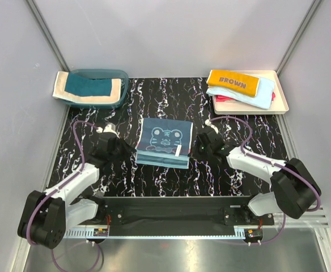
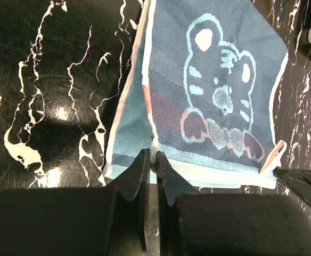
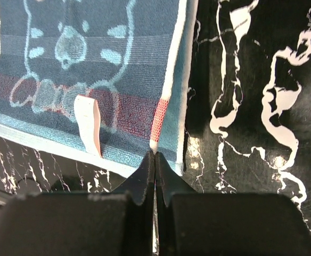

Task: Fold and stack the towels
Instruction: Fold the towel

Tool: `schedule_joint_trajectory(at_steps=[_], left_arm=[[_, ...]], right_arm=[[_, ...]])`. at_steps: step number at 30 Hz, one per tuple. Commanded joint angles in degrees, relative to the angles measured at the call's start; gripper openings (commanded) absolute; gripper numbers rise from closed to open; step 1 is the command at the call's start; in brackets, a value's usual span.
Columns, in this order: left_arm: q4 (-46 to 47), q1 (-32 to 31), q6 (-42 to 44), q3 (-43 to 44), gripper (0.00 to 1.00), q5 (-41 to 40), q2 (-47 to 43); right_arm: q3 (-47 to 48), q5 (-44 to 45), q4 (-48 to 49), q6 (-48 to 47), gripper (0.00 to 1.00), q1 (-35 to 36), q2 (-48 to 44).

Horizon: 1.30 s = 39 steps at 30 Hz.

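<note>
Left hand [image 2: 151, 160] and right hand [image 3: 154, 159] pinch blue towel [image 1: 164, 141] on black marbled table [image 1: 154, 102], grey walls [image 1: 171, 34]

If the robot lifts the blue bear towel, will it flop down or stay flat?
Probably flops: the bear towel is thin cloth, folded in flat layers. Likely light for its size. Its fuzzy weave probably grips rather than slips.

On the desk [image 1: 126, 181], centre, lies one folded towel [image 1: 164, 141], with the left hand [image 1: 124, 149] at its left edge and the right hand [image 1: 202, 145] at its right edge. Far left stands a basin [image 1: 97, 72] with a draped towel [image 1: 89, 88] in and over it. Far right, a tray [image 1: 281, 99] carries stacked towels [image 1: 239, 88].
</note>
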Motion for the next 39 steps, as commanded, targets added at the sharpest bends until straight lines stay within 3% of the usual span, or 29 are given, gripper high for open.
schedule_joint_trajectory(at_steps=[1,15,28,39], left_arm=[[2.41,-0.02,0.45,-2.04,0.00,-1.72,0.66],[6.37,-0.02,0.45,-4.34,0.00,-1.37,5.59],[-2.24,-0.11,1.15,-0.99,0.00,-1.98,-5.13],[4.59,-0.11,0.36,-6.00,0.00,-1.46,1.63]], right_arm=[[-1.55,0.66,0.99,0.47,0.00,0.58,0.53],[-4.10,-1.01,6.18,1.53,0.00,0.85,5.46],[-1.63,1.89,-1.74,0.39,0.00,0.85,-4.73],[-6.64,-1.80,6.34,2.14,0.06,1.37,1.50]])
